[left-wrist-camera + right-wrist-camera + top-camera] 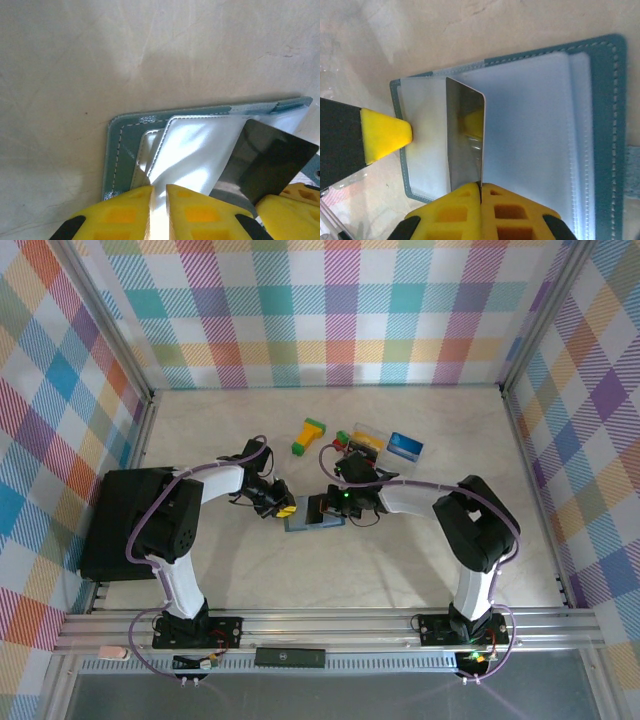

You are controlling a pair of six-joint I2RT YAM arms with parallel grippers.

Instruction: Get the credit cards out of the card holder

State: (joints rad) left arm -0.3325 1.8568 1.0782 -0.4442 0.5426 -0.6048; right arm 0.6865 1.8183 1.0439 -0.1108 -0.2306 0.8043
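Observation:
The slate-blue card holder (313,521) lies open on the table between both arms, its clear sleeves facing up (530,130). My right gripper (481,186) is shut on a dark credit card (465,135) that stands on edge above the sleeves, also visible as a dark tilted credit card (265,162). My left gripper (159,189) pinches a clear sleeve (195,155) at the card holder's left edge (120,150). From above, the left gripper (287,510) and right gripper (322,508) almost meet over the card holder.
Behind the card holder lie a blue card (405,446), a yellow-and-black card (368,439), small red and green cubes (342,440) and a yellow-and-green block (308,436). Plaid walls (330,310) enclose the table on three sides.

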